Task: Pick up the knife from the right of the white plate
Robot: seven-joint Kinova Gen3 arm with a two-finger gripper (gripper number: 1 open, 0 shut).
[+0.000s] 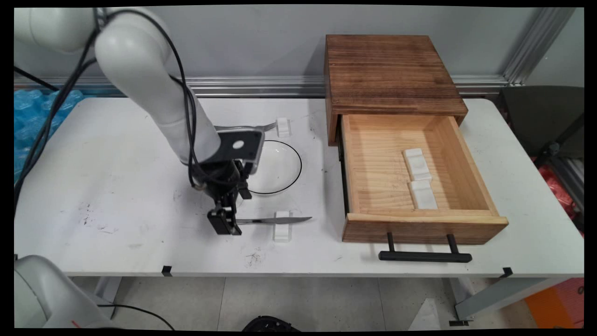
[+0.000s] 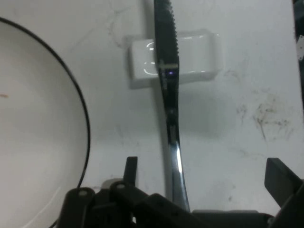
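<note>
The gripper (image 1: 225,223) is hanging low over the handle end of a table knife (image 1: 275,220), its fingers (image 2: 281,179) spread apart on either side of the handle and not yet pinching it. The knife is lying across a small white cutlery rest (image 1: 281,226) just in front of the black-rimmed white plate (image 1: 279,166), with the blade pointing toward the open wooden drawer (image 1: 410,177). Because the knife is balancing on that rest with its handle sloping down to the worktop (image 1: 116,186), any push from one finger alone is likely to be pivoting or sliding it off; the thin, shiny handle is also likely to be twisting in a pinch that lands off-centre. The plate rim is sitting near the gripper's linkage, so a sideways drift risks nudging it. Counting: one knife, one fork (image 1: 254,126) lying on a second rest (image 1: 283,127) beyond the plate, one plate, and two more white rests (image 1: 418,163) lying inside the drawer, making four rests in all.
</note>
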